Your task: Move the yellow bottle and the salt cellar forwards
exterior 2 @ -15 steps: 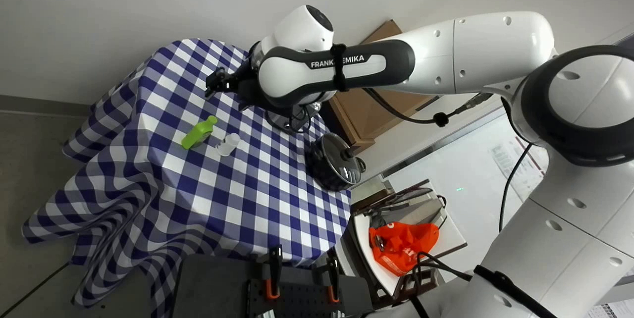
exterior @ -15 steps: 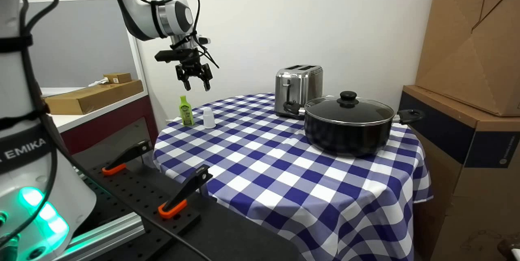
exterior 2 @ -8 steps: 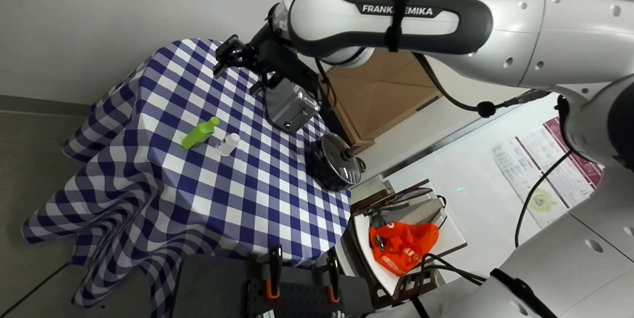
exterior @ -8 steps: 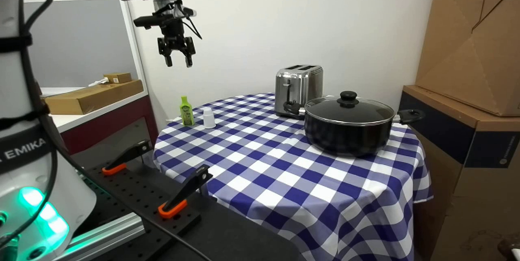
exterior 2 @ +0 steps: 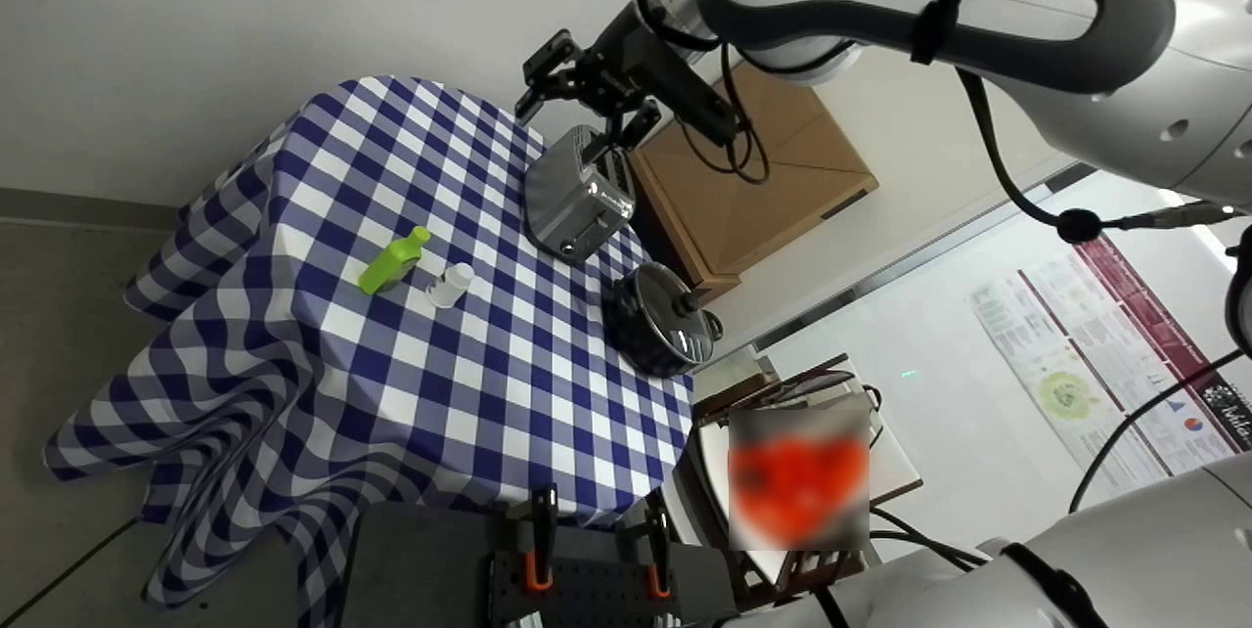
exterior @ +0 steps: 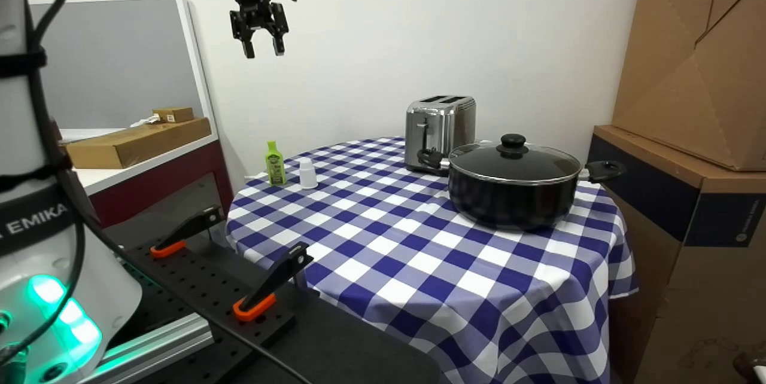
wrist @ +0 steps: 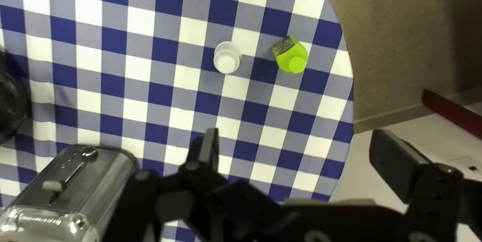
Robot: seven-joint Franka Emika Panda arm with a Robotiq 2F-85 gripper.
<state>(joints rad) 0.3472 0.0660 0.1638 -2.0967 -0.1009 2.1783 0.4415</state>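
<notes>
The yellow bottle (exterior: 275, 167), slim and yellow-green, stands upright on the checked tablecloth near the table edge in an exterior view. It also shows in an exterior view (exterior 2: 391, 262) and at the upper right of the wrist view (wrist: 292, 54). The white salt cellar (exterior: 307, 176) stands upright beside it with a small gap, in an exterior view (exterior 2: 451, 286) and the wrist view (wrist: 227, 58) too. My gripper (exterior: 264, 52) is high above the table, pointing down. Its fingers are wide apart with nothing between them, as the wrist view (wrist: 293, 136) shows.
A shiny metal toaster (exterior: 440, 133) and a black lidded pot (exterior: 511, 198) stand on the same checked table (exterior: 383, 246). Large cardboard boxes (exterior: 694, 67) are stacked beside the table. Black clamps (exterior: 272, 279) sit at the table's robot-side edge.
My open gripper has risen well above the table and drawn away from the bottle and salt cellar. The bottle and the salt cellar have stayed in place.
</notes>
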